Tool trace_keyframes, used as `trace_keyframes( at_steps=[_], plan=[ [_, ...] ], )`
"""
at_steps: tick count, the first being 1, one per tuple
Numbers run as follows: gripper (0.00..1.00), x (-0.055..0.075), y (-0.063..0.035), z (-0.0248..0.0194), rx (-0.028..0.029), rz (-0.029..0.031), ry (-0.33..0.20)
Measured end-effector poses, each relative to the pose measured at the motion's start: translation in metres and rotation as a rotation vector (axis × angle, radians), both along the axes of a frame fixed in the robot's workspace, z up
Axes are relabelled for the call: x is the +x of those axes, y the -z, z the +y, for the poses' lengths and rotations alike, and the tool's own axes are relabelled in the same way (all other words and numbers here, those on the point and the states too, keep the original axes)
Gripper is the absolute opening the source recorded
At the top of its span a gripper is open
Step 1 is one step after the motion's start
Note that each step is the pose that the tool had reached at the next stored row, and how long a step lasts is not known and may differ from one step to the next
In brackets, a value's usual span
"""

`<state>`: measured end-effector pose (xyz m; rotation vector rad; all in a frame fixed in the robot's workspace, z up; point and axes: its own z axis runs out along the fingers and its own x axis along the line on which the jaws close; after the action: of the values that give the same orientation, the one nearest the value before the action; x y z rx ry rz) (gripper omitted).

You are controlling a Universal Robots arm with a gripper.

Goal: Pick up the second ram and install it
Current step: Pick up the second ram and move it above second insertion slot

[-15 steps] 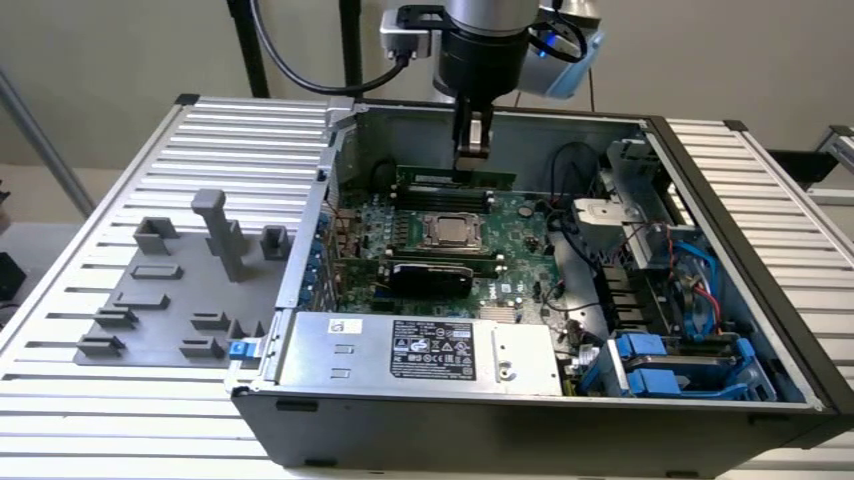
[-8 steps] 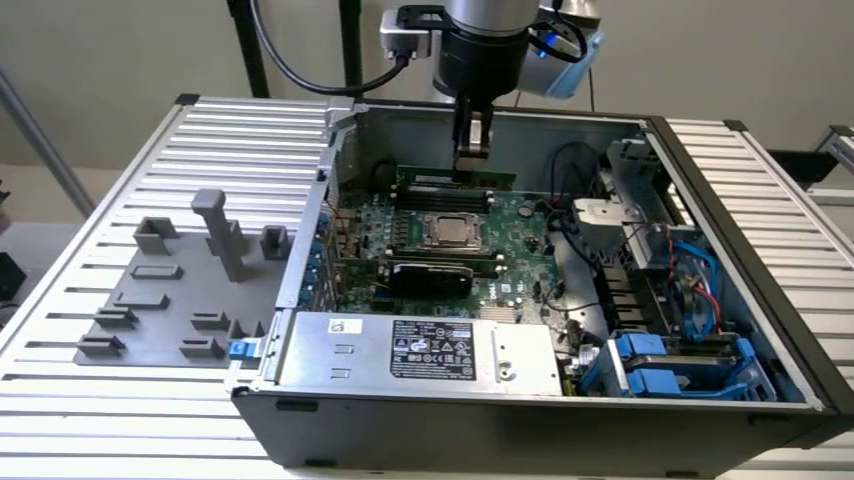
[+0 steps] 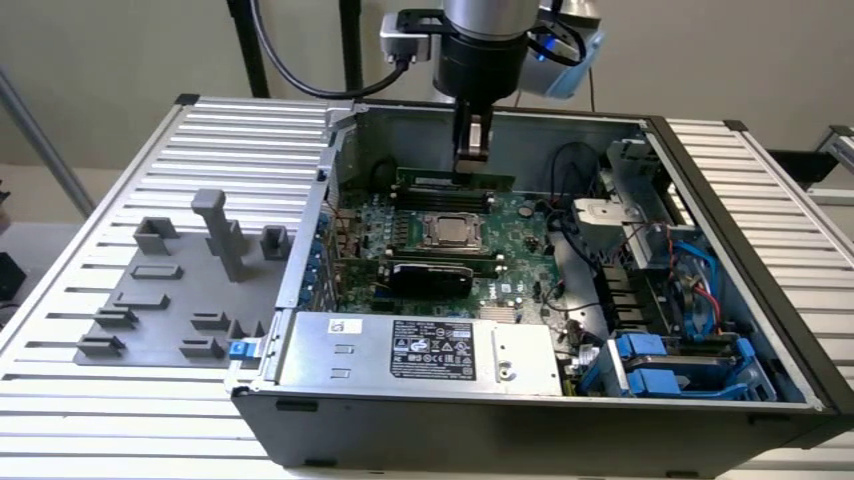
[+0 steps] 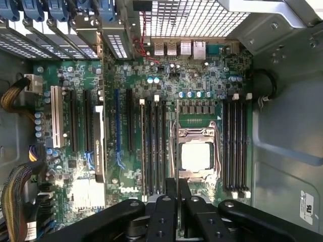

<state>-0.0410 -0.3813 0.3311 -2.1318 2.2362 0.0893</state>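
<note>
The second ram [image 3: 434,180] is a thin green strip with dark chips. It runs along the far side of the CPU socket [image 3: 454,232] inside the open computer case. My gripper [image 3: 469,158] reaches straight down onto the strip's top edge near its middle and is shut on it. In the wrist view the black fingers [image 4: 170,201] sit pressed close together, high over the motherboard. There the CPU socket [image 4: 196,155] lies between two banks of dark memory slots [image 4: 236,146]. The strip's lower edge is above the slots, not in one.
A grey holder plate [image 3: 174,300] with upright blocks lies on the slatted table at the exterior view's left. Inside the case are a black card [image 3: 427,275], the power supply [image 3: 414,350], blue drive bays [image 3: 667,360] and loose cables [image 3: 587,240]. The case walls enclose the board.
</note>
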Motion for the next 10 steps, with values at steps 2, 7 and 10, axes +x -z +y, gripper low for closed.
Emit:
trace_keyframes(
  at_steps=[2, 7, 10],
  plan=[
    [0.0, 0.0, 0.0036, 0.0, 0.0, -0.0004, 0.0],
    [0.0, -0.001, 0.0128, 0.0, 0.0, -0.0017, 0.0],
    [0.0, -0.001, 0.0182, 0.0, -0.0002, -0.0036, 0.0]
  ],
)
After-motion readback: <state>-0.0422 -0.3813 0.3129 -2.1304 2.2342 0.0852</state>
